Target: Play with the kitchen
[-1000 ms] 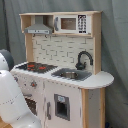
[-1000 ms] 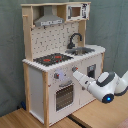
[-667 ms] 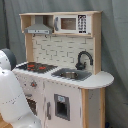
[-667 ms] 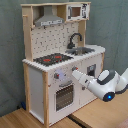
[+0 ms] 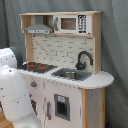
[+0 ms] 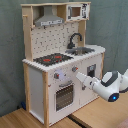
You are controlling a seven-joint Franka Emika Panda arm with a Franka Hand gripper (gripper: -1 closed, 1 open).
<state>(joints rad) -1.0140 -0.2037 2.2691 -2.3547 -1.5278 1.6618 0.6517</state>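
Note:
The kitchen is a tall light-wood and white toy unit, seen in both exterior views. It has a black-red stovetop, a sink with a black faucet, a grey hood and a small microwave. In the second exterior view my gripper is at the front panel, level with the knobs and above the windowed oven door. In the first exterior view my white arm hides the lower left front and the gripper.
A grey curtain hangs behind the kitchen. A light wooden surface lies in front of its base. My arm's white wrist and elbow reach in from the second exterior view's right.
The arm's rear section has shifted a little up and toward the second exterior view's right. The gripper's tip stays by the knob row.

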